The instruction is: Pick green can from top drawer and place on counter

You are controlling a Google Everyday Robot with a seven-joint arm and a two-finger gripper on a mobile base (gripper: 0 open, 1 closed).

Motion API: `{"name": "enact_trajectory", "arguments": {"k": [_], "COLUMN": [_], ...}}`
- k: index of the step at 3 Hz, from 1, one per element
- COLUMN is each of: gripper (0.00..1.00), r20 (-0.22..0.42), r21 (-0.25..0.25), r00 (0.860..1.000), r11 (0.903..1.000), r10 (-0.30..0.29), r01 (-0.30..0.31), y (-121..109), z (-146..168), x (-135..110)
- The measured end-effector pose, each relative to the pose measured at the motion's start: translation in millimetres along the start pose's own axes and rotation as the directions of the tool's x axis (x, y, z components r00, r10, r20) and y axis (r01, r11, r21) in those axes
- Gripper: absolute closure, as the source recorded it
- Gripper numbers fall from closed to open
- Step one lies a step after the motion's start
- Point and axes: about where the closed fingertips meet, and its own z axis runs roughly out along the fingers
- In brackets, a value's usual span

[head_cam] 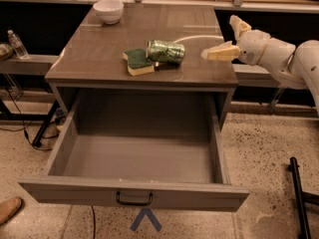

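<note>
Green can [165,51] lies on its side on the table [94,59] against a sponge [138,62], well apart from the empty, spread pincer [228,40]; it may roll off into the open top drawer [75,192].

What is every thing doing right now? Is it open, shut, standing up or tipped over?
sponge: lying flat on the counter, green side up.
green can: tipped on its side, touching the sponge.
top drawer: pulled open, nothing inside.
bowl: upright at the counter's far left corner.
pincer: open, holding nothing, near the counter's right edge, apart from the green can.
</note>
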Motion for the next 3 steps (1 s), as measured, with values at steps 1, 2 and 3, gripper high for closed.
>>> {"name": "enact_trajectory", "arguments": {"k": [1, 2, 3], "gripper": [0.0, 0.0, 0.0], "r20": [-0.057, -0.156, -0.173], "r21": [0.059, 0.134, 0.135], "r00": [0.995, 0.959, 0.938], "r11": [0.9944, 0.9566, 0.9364], "r10": [-0.084, -0.238, -0.3], "r01": [0.088, 0.259, 0.324], "y": [-3, 4, 18], "z": [-26, -55, -50], "x": [-31, -89, -129]}}
